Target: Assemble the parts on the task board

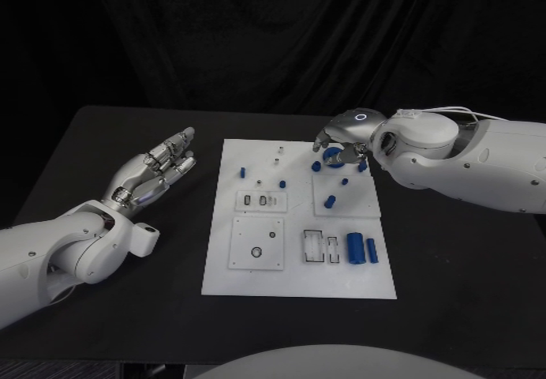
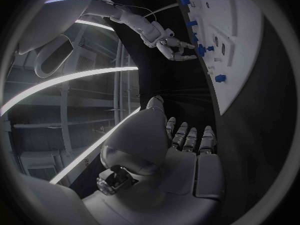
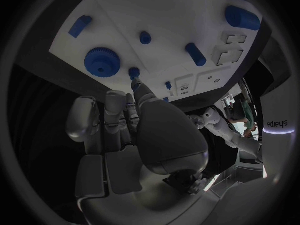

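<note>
The white task board point(image 1: 298, 278) lies mid-table with blue parts on it. My right hand point(image 1: 342, 138) hovers over its far right corner, fingers pointing down around a blue gear point(image 1: 334, 162). In the right wrist view the gear point(image 3: 102, 61) lies flat on the board, and one fingertip point(image 3: 139, 86) reaches a small blue peg point(image 3: 134, 72) beside it; the other fingers are loosely curled and hold nothing. My left hand point(image 1: 159, 170) floats left of the board, palm facing sideways, fingers straight and apart, empty. The left wrist view shows those fingers point(image 2: 190, 137) beside the board's edge point(image 2: 240, 80).
Two large blue cylinders point(image 1: 362, 247) lie at the board's near right beside rectangular slots point(image 1: 321, 246). A blue pin point(image 1: 330, 201) and short pegs point(image 1: 241, 170) stand further back. A square inset plate point(image 1: 257, 243) sits near left. Bare black table point(image 1: 136, 316) surrounds the board.
</note>
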